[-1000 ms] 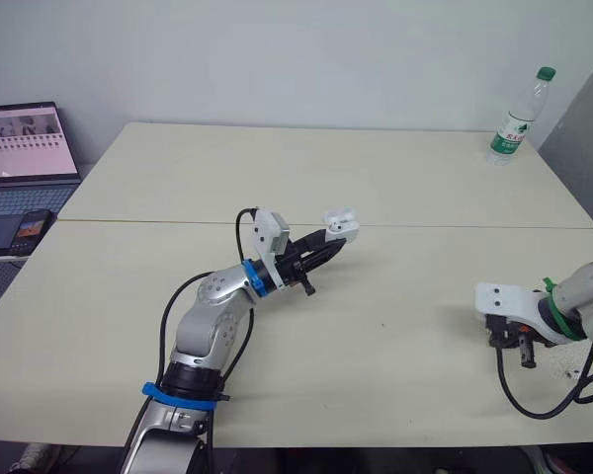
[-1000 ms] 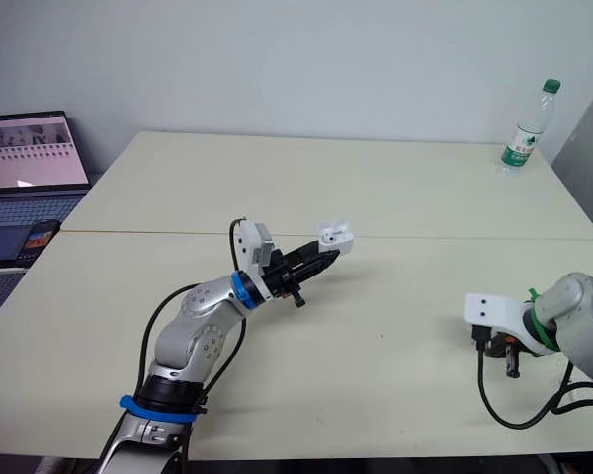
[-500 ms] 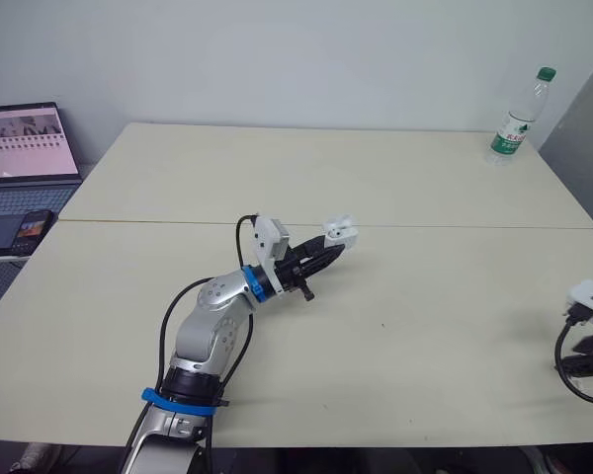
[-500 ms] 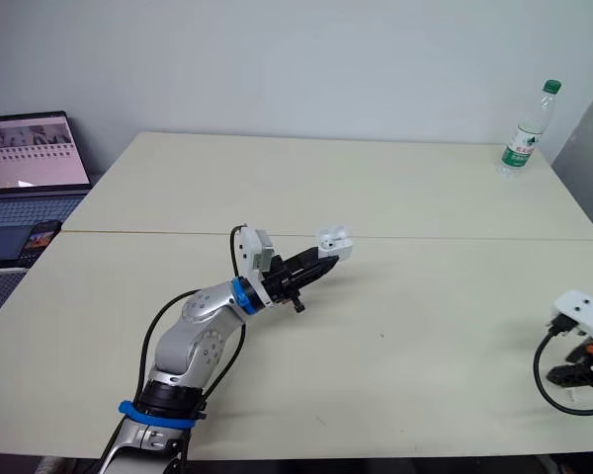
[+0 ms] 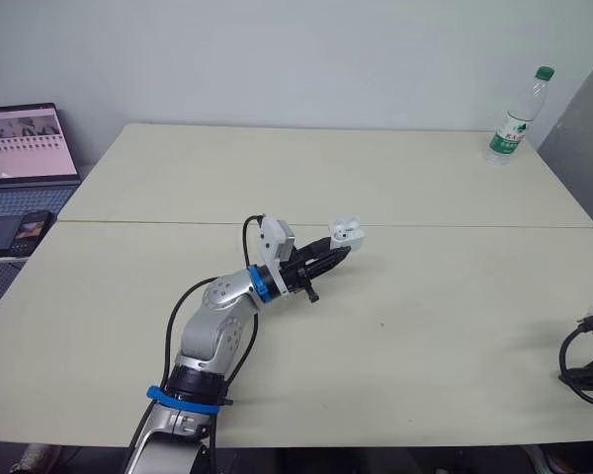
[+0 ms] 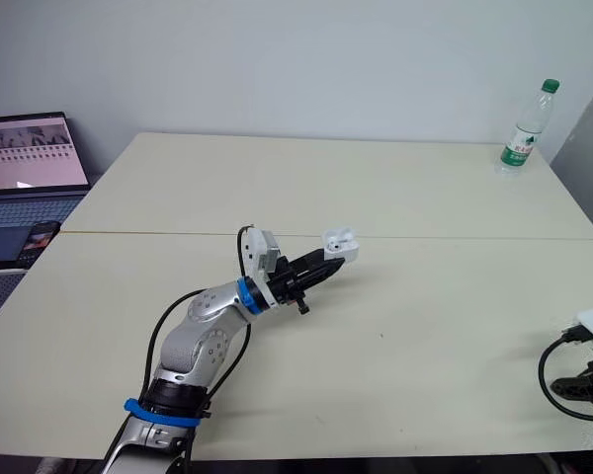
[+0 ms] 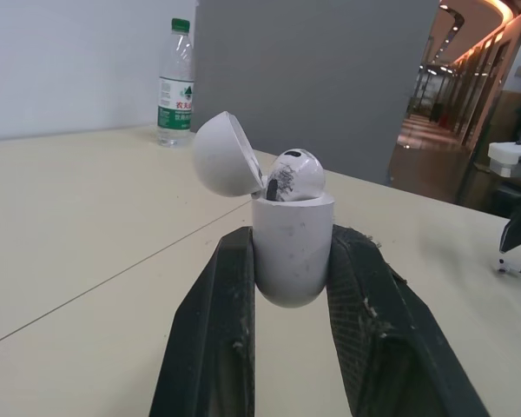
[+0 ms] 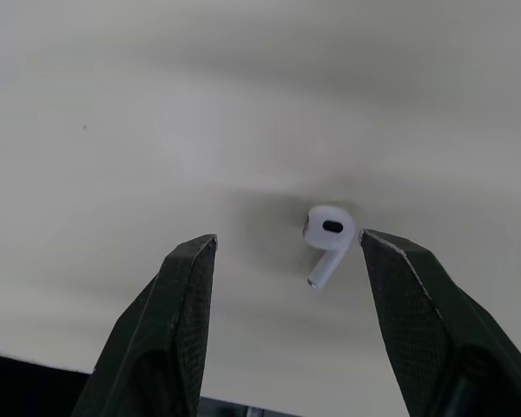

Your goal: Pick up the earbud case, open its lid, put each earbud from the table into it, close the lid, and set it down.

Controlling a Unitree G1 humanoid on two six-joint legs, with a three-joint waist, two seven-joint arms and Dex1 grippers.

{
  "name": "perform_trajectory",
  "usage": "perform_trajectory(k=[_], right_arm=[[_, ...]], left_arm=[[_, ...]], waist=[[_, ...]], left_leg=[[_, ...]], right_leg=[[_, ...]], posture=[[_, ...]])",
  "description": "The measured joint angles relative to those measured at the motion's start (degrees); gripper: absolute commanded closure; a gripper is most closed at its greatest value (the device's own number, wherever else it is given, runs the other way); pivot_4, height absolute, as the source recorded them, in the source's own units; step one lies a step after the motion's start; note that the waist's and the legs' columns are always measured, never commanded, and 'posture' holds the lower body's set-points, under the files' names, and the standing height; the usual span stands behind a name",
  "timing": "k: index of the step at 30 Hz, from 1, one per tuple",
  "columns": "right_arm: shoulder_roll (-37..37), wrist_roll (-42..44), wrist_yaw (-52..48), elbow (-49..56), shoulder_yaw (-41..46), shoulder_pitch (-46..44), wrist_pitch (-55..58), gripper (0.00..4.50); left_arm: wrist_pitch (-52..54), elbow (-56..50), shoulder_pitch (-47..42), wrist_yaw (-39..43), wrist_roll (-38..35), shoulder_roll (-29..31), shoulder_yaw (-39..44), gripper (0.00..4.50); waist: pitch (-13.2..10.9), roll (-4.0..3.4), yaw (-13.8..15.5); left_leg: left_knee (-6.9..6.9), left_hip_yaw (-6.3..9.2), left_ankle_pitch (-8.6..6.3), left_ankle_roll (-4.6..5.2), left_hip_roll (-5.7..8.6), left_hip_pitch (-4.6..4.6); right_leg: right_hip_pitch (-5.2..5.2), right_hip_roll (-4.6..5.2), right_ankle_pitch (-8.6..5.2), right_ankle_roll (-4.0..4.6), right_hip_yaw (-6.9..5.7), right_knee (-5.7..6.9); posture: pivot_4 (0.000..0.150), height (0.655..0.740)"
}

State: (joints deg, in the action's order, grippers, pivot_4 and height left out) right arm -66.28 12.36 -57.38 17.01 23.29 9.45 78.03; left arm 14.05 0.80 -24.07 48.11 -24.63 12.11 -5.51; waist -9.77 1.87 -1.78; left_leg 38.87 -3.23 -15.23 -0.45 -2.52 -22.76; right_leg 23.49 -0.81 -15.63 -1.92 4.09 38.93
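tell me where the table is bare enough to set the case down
The far half of the table, out to the water bottle, is bare; so is the middle stretch right of the left gripper holding the earbud case. Tightest by the right gripper, open around an earbud.

The earbud case (image 7: pixel 291 248) is plain white; the seated earbud (image 7: pixel 293 176) in it is white with grey speckling. The loose earbud (image 8: pixel 329 234) is white with a small black oval. The left claw (image 7: pixel 293 236) is black, flecked with pale specks; the right claw (image 8: pixel 286 236) is plain black. The worktop (image 5: pixel 425 178) is pale cream. The bottle (image 5: pixel 515 117) is clear, with a green cap and a green-and-white label.
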Motion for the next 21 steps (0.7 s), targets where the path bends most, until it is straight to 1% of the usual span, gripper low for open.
perform_trajectory(k=[11,21], right_arm=[[0.88,2.3,5.14,-6.25,-2.09,-0.97,-1.95,1.78],[1.75,4.79,7.94,-7.84,-2.86,-3.87,0.18,1.78]], left_arm=[[-0.04,0.1,-0.15,0.03,0.0,0.54,0.23,3.72],[-0.04,0.1,-0.16,0.02,0.01,0.55,0.23,3.72]], waist=[[0.0,-0.01,0.03],[0.01,-0.01,0.07]], left_leg=[[0.0,0.0,0.0,0.0,-0.01,-0.01],[0.0,0.05,0.0,0.0,-0.01,-0.04]], right_leg=[[0.0,0.0,0.0,0.0,0.01,-0.01],[0.0,0.0,0.0,0.0,0.01,-0.03]], posture=[[0.15,0.7362],[0.15,0.7362]])
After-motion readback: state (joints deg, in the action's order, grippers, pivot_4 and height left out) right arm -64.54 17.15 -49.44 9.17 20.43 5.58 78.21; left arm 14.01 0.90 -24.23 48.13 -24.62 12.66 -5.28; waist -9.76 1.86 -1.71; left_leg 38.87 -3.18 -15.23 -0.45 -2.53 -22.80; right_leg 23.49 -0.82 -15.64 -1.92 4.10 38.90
